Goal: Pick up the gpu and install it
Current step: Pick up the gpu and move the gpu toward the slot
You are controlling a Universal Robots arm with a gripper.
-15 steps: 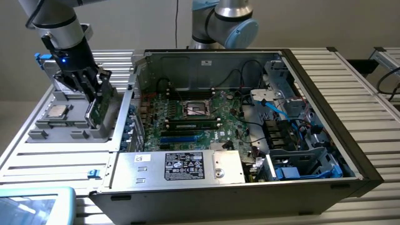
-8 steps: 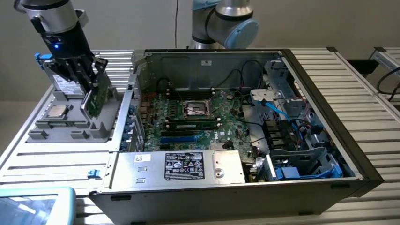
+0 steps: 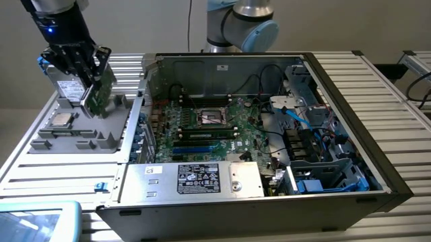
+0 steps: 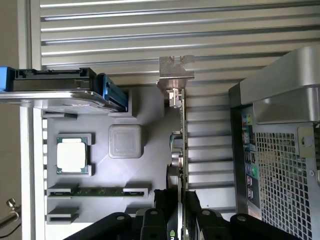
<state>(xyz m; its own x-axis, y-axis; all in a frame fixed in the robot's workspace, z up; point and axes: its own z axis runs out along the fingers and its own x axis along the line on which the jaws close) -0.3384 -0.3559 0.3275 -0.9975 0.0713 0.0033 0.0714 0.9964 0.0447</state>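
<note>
My gripper (image 3: 89, 75) is shut on the gpu (image 3: 100, 98), a flat green card held upright on its edge over the grey parts tray (image 3: 74, 133) at the exterior view's left. In the wrist view the gpu (image 4: 182, 150) shows edge-on, with its metal bracket (image 4: 176, 75) at the far end. The black fingers (image 4: 202, 220) clamp it from both sides, and the gripper (image 4: 181, 217) grips the card's near end. Whether the card's lower edge touches the tray I cannot tell.
The open computer case (image 3: 336, 75) lies beside the tray, with its green motherboard (image 3: 202, 126) and power supply (image 3: 195, 179) exposed. The tray holds a CPU (image 4: 71, 154), a RAM stick (image 4: 97, 191) and a drive (image 4: 55, 85). Everything stands on a slatted metal table (image 3: 397, 101).
</note>
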